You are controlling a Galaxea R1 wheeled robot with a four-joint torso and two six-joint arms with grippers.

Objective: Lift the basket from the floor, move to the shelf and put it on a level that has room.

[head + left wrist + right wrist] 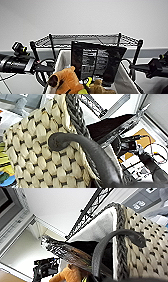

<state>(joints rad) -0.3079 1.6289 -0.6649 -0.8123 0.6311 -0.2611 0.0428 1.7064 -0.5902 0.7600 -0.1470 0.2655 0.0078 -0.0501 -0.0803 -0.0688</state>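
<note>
- The cream-and-dark woven basket point(122, 77) hangs between the left gripper point(46, 67) and the right gripper point(133, 67), likely for level carrying.
- I cannot tell the jaw openings.
- The black wire rack's top tier point(87, 40) lies just beyond both.

Occlusion entries, placed against the basket point(62, 62).

1. Basket: from my head camera its lower body is cut off by the picture's edge; I see just the white lining and upper rim.
2. Black packet point(96, 62) standing in the basket: label print too blurred for me to read; foot hidden behind the plush toys point(66, 81).
3. Plush toys: cropped at the edge, shapes unclear.
4. Shelf point(87, 40) behind the basket: top tier partly hidden by the packet; lower tiers hidden.
5. Left gripper point(46, 66) and right gripper point(133, 67) beside the basket: fingers indistinct, I cannot tell their state.
6. Basket handle point(82, 147): its lower end leaves the left wrist picture.
</note>
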